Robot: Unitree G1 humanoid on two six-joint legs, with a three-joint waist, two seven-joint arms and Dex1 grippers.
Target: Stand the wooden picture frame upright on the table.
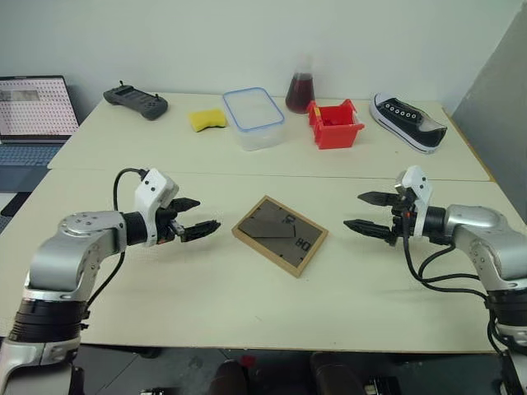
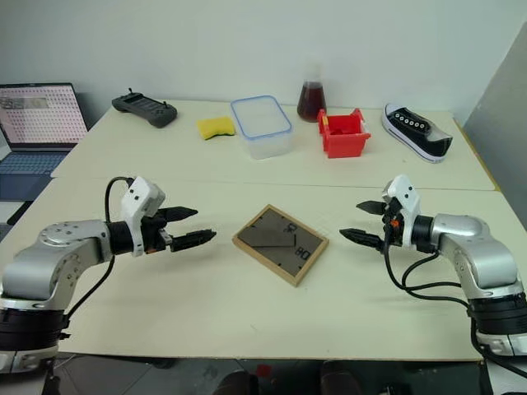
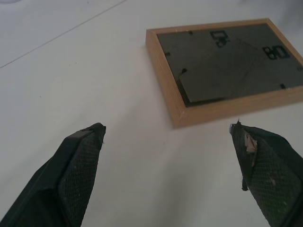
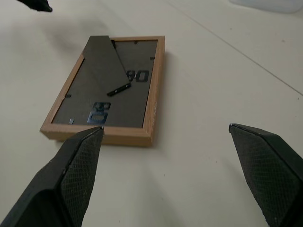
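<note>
I see the wooden picture frame (image 1: 280, 234) lying flat on the near part of the table (image 1: 247, 313), its dark back facing up and the easel stand folded down. My left gripper (image 1: 199, 217) hovers at its left with fingers spread wide, holding nothing. My right gripper (image 1: 368, 213) hovers at its right, also spread wide and empty. Both are apart from the frame.

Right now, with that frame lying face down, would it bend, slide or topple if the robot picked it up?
The frame looks like rigid wood, so it probably won't bend. Lying flat on the smooth table, it may slide if nudged. Its hinged stand could swing loose, and upright it may tip easily.
</note>
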